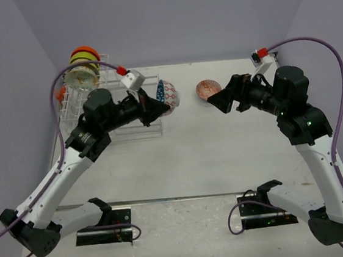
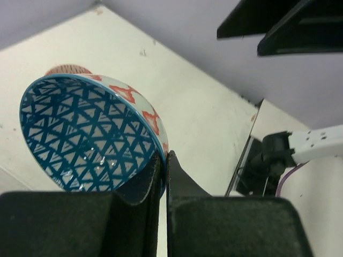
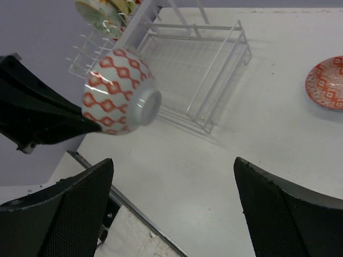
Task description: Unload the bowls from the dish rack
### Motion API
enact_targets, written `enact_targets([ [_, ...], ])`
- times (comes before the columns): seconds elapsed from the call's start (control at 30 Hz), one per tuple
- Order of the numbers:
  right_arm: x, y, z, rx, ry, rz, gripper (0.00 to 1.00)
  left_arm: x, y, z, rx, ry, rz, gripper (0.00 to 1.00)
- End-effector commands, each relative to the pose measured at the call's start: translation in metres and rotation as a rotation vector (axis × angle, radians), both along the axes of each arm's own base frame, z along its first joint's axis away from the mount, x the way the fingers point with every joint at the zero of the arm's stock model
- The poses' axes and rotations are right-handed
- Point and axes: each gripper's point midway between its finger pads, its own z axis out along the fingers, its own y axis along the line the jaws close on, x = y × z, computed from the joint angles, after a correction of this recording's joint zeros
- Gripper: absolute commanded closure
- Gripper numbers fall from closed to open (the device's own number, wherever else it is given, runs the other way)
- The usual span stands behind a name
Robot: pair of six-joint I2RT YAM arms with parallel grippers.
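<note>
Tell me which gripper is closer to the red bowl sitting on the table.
Right. The right gripper hovers open just beside the red bowl. The left gripper is farther off, toward the dish rack, shut on the blue-lined bowl it holds in the air.

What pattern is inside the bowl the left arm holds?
Blue triangle lattice on white inside the bowl; clearest in the left wrist view.

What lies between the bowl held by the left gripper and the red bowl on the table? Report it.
Nothing: the top external view shows only bare table between the held bowl and the red bowl.
</note>
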Motion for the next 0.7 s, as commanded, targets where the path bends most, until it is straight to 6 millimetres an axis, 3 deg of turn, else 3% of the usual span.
enact_targets([
  [0.0, 0.005, -0.029, -0.002, -0.091, -0.001, -0.160, 0.07, 0.008, -0.024, -0.012, 0.210, -0.149, 0.019, 1.00],
  [0.03, 0.004, -0.034, -0.014, -0.134, 0.041, -0.176, 0.07, -0.003, -0.040, -0.032, 0.296, -0.136, -0.004, 1.00],
  [0.07, 0.006, -0.038, -0.020, -0.163, 0.066, -0.191, 0.08, -0.002, -0.056, -0.047, 0.366, -0.138, -0.024, 1.00],
  [0.17, 0.011, -0.043, -0.040, -0.258, 0.139, -0.219, 0.10, -0.025, -0.085, -0.076, 0.530, -0.239, -0.103, 1.00],
  [0.3, 0.011, -0.040, -0.059, -0.315, 0.181, -0.201, 0.12, -0.054, -0.112, -0.084, 0.579, -0.349, -0.200, 1.00],
  [0.47, 0.010, -0.038, -0.102, -0.466, 0.308, -0.173, 0.13, -0.057, -0.126, -0.095, 0.639, -0.404, -0.205, 1.00],
  [0.67, -0.008, -0.023, -0.161, -0.607, 0.440, -0.049, 0.17, -0.059, -0.130, -0.098, 0.643, -0.451, -0.221, 1.00],
])
